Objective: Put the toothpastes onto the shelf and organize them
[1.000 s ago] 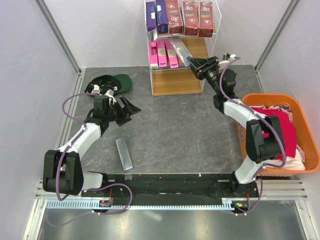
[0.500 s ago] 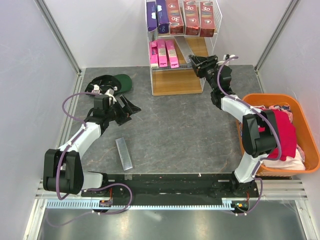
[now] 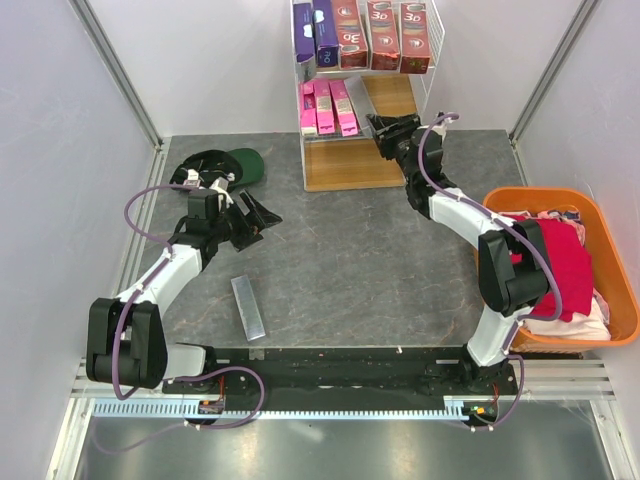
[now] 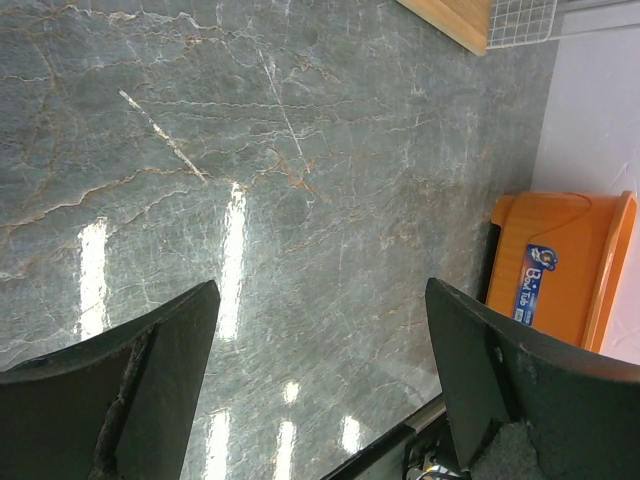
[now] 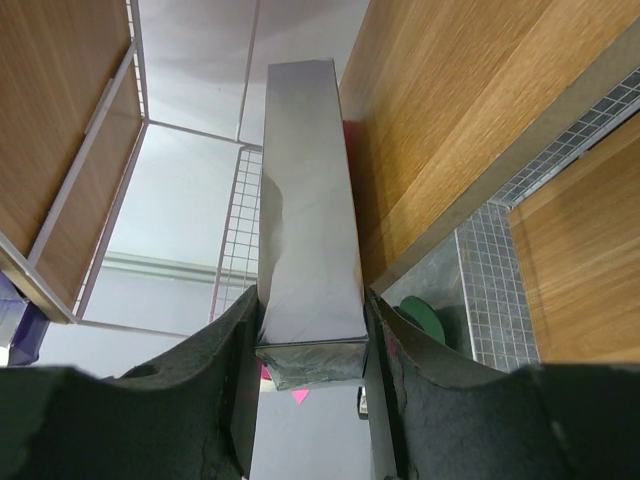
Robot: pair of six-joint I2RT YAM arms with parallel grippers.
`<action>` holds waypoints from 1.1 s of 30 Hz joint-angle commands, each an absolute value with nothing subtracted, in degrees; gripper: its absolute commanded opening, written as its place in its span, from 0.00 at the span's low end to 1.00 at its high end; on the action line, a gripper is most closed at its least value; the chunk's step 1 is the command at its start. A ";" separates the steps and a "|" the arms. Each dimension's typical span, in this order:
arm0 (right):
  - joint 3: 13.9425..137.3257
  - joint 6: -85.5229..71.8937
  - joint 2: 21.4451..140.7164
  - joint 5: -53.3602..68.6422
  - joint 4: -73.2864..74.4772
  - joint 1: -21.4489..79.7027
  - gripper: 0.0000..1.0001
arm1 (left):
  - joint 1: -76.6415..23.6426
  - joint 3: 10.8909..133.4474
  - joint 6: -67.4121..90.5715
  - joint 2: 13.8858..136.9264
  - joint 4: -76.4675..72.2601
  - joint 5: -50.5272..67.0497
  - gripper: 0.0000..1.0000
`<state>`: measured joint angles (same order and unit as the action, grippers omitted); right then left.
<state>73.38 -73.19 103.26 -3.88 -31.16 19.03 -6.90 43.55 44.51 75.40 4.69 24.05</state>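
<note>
The shelf (image 3: 355, 165) stands at the table's far middle. Purple and dark red toothpaste cartons (image 3: 365, 35) stand on its top board, and pink cartons (image 3: 327, 108) lie on the middle board. My right gripper (image 3: 385, 130) is at the shelf's front right. In the right wrist view it (image 5: 310, 330) is shut on a silver-grey carton (image 5: 305, 200) that points into the shelf beside a wooden board (image 5: 450, 120). This carton also shows in the top view. Another silver-grey carton (image 3: 248, 307) lies on the table at the near left. My left gripper (image 3: 262, 215) is open and empty above bare table (image 4: 320, 400).
A green cap (image 3: 238, 165) lies at the far left, behind the left arm. An orange basket (image 3: 540, 193) full of cloth stands at the right edge and also shows in the left wrist view (image 4: 560, 260). White walls close in the table on three sides.
My right gripper has moved left and down to the shelf with the silver-grey carton, which has slid in and still shows in the top view. The left arm has not moved.
</note>
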 commanded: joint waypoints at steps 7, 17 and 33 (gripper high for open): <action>77.78 -75.06 105.20 -3.88 -34.71 20.56 0.35 | -7.21 46.06 41.31 75.41 5.54 24.43 0.91; 76.11 -77.70 106.79 -0.18 -41.92 21.53 0.57 | -7.21 46.41 40.78 75.94 5.89 24.43 0.90; 69.01 -78.83 103.63 0.79 -45.43 21.01 0.89 | -7.21 46.84 39.99 77.26 6.33 25.05 0.90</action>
